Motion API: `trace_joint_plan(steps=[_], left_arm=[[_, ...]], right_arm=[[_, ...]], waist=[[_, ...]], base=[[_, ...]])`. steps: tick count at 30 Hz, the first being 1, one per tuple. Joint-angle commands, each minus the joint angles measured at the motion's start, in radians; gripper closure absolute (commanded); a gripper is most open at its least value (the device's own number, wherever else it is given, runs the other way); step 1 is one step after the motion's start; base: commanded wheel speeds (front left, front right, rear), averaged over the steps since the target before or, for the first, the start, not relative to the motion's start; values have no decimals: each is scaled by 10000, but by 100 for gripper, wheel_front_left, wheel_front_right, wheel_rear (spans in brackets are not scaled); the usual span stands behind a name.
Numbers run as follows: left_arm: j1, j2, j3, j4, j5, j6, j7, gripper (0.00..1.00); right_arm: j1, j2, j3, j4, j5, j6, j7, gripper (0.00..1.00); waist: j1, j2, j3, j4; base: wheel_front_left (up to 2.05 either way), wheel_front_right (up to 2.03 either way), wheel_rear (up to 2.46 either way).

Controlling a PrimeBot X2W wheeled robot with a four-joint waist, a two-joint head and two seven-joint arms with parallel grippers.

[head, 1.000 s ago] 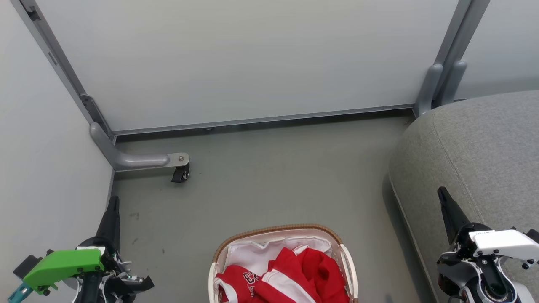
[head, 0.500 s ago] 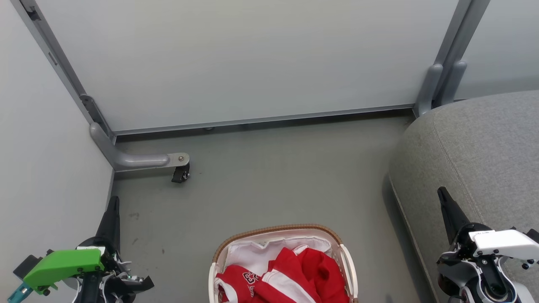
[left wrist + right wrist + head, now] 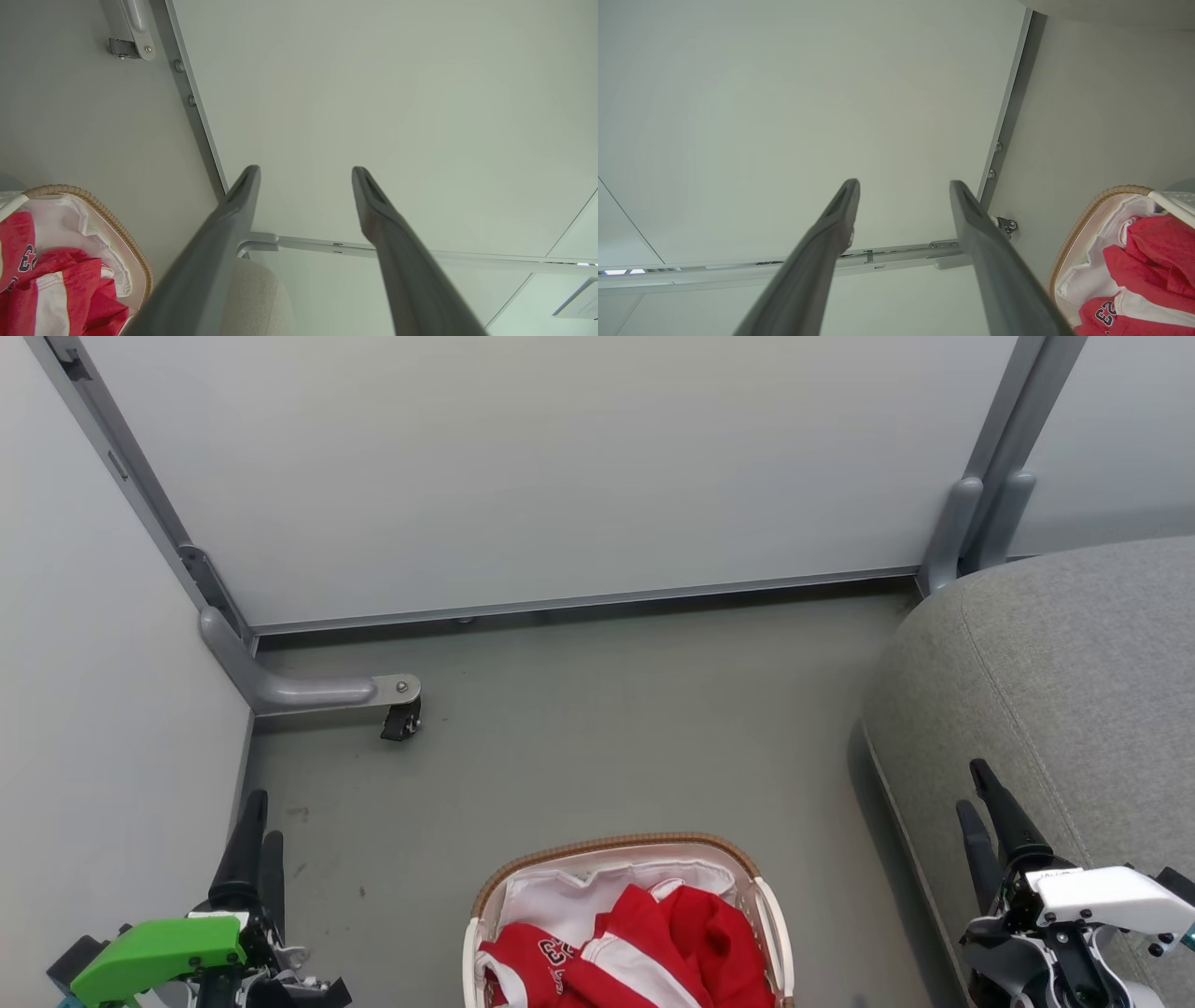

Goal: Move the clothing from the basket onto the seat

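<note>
Waiting at the outset, your left gripper (image 3: pixel 261 817) and right gripper (image 3: pixel 971 787) hang on either side of the basket (image 3: pixel 607 845), each with its fingers spread and nothing between them. The clothing (image 3: pixel 653 943) lies heaped in the basket on the white liner (image 3: pixel 569 896). The seat (image 3: pixel 1074 663), to the right of the basket across a strip of floor (image 3: pixel 607 728), carries none of it.

By the look of it, the step in hand is the reach for the first garment. You would need to bring one gripper inward and down over the basket, pinch a raised red fold rather than the liner, lift it clear of the rim and carry it right; the right arm seems the nearer to the seat.

The head view cuts off the basket's near half, so you cannot tell how many garments lie there. The jersey's lettering is only partly legible, and the seat runs off the frame's right edge.
</note>
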Motion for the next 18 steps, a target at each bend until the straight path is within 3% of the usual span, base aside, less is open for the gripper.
trace_joint_plan(steps=[1, 18], left_arm=[[-225, 98, -23, -142, 298, -6, -127, 0], [-319, 258, -245, -5, 4340, 50, -908, 0]], right_arm=[[-207, -158, 84, -152, -272, 2, -148, 0], [-486, -447, 486, -175, -3854, 3, -937, 0]], waist=[[0, 0, 2, 7], [0, 0, 45, 95]], base=[[0, 0, 0], [0, 0, 0]])
